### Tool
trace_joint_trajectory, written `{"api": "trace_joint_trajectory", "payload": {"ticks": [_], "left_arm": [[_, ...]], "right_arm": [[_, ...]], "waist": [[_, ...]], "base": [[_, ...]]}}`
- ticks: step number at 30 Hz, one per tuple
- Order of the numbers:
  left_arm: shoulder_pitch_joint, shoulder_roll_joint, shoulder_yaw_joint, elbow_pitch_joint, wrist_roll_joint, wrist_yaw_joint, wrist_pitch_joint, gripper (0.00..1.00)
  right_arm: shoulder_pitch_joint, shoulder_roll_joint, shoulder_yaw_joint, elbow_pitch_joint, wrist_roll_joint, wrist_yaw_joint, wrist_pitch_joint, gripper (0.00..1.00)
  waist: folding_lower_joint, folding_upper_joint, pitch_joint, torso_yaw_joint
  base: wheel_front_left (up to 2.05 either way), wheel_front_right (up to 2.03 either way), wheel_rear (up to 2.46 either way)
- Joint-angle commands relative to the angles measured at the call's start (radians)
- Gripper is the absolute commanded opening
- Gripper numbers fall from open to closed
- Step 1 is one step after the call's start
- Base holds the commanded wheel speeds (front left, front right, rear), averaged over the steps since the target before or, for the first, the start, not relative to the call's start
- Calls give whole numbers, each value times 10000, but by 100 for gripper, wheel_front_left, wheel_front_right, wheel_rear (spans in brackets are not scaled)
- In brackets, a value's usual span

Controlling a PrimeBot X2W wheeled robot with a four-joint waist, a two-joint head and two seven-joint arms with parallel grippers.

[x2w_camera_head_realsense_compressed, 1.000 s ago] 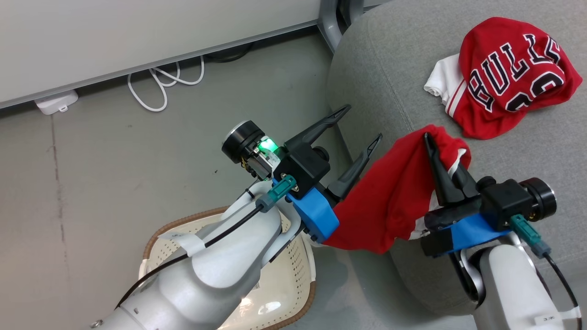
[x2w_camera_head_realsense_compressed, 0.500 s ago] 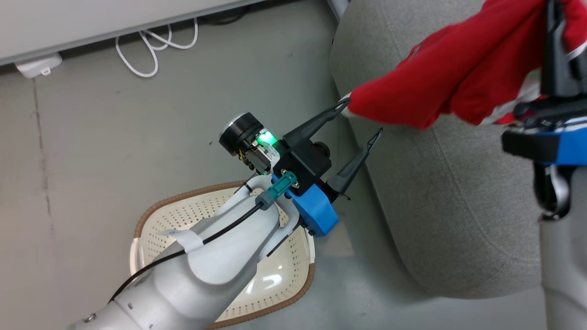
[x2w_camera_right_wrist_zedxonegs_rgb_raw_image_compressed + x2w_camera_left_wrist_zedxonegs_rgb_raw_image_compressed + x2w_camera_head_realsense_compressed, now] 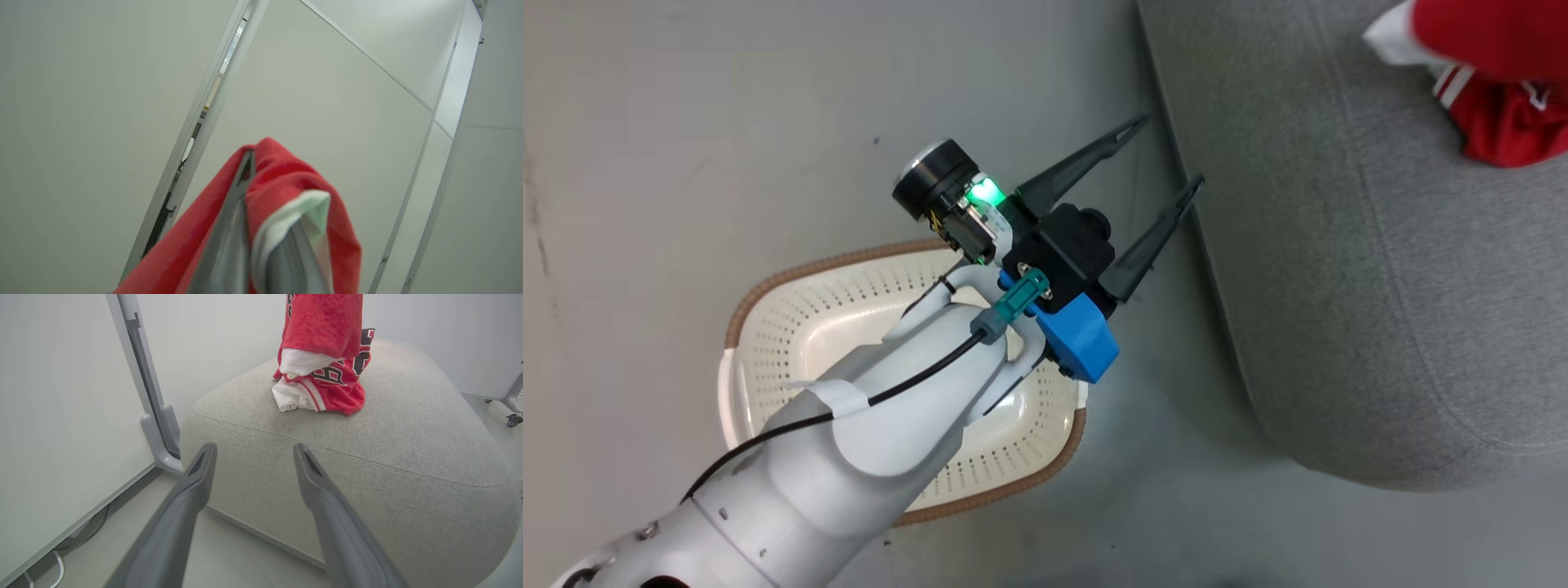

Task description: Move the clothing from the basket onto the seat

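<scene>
Currently right gripper (image 3: 265, 192) is pinching red clothing (image 3: 322, 322) over the seat (image 3: 367, 457); left gripper (image 3: 1168, 152) is gaping empty; it risks snagging on release

The basket (image 3: 784, 327) stands left of the seat (image 3: 1339, 286), which bears clothing (image 3: 1507, 131).

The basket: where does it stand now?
In the head view, the basket stands on the floor at the lower left, under the left arm, left of the grey seat.
</scene>
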Motion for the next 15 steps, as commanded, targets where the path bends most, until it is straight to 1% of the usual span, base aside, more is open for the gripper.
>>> {"api": "trace_joint_trajectory", "payload": {"ticks": [1, 4, 7, 10, 15], "left_arm": [[-203, 90, 23, -48, 97, 54, 34, 100], [-297, 117, 3, -147, 118, 103, 68, 100], [-391, 180, -28, -215, 164, 118, 106, 100], [-455, 262, -47, -258, 169, 127, 115, 100], [-586, 312, -70, -313, 201, 145, 155, 100]], "right_arm": [[-350, -347, -180, 348, 218, 1, -3, 0], [-883, -1118, -494, 1078, 387, 1, -5, 0], [-1112, -1562, -732, 1759, 440, 1, -5, 0], [-1127, -1608, -885, 2438, 424, 1, -5, 0], [-810, -1069, -1162, 3627, 305, 1, -5, 0]], "waist": [[-1, 0, 416, 31], [-1, 0, 728, 61], [-1, 0, 974, 80], [-1, 0, 1170, 58], [-1, 0, 1357, 48]], "base": [[0, 0, 0], [0, 0, 0], [0, 0, 0], [0, 0, 0], [0, 0, 0]]}}
